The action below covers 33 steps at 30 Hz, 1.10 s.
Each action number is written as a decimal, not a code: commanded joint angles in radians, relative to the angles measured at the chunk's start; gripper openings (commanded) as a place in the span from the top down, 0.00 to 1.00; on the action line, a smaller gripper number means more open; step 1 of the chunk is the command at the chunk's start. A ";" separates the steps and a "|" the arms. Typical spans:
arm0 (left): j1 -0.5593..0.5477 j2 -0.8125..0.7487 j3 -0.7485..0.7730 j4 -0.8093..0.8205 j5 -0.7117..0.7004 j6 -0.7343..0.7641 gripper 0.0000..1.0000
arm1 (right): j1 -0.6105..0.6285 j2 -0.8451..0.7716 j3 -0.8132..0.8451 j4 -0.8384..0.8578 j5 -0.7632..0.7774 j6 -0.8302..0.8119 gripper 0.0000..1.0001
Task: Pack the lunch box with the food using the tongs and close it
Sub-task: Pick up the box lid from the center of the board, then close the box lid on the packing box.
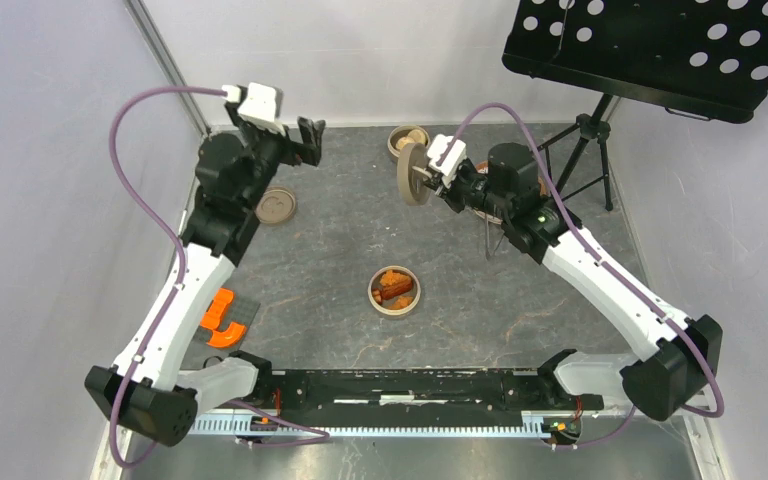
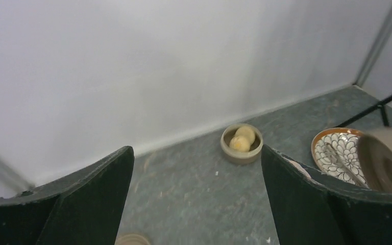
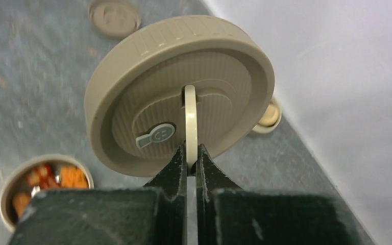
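The lunch box lid [image 3: 173, 97] hangs in the air beyond the middle tub [image 1: 393, 312] that holds the orange chunks [image 1: 396, 285]. The right gripper [image 3: 190, 161] is pinched tight on the lid's pale handle loop [image 3: 190, 117]. The lid stands on edge, its long line running near-to-far, with the handle face towards the gripper and the other face towards the left arm. The left gripper [image 1: 305, 140] hovers beyond and left of that tub, fingers wide apart and empty. The buns [image 2: 242, 140] sit in a second tub [image 2: 241, 158] straight beyond it. The tongs [image 2: 343, 164] lie on the patterned plate [image 2: 319, 145], beyond and to the right. I'd call this the closing step. Next the lid needs tipping flat and centring over a tub; which one I cannot say.
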 commanded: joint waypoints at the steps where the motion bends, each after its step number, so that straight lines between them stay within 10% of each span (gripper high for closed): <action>1: 0.103 0.086 0.154 -0.331 -0.050 -0.287 0.00 | 0.001 0.078 0.146 -0.365 -0.049 -0.253 1.00; 10: 0.203 0.188 0.211 -0.555 0.028 -0.428 0.00 | 0.068 0.354 0.424 -0.833 -0.019 -0.436 1.00; 33: 0.430 0.239 0.188 -0.690 0.000 -0.546 0.00 | 0.367 0.569 0.501 -1.034 0.186 -0.342 1.00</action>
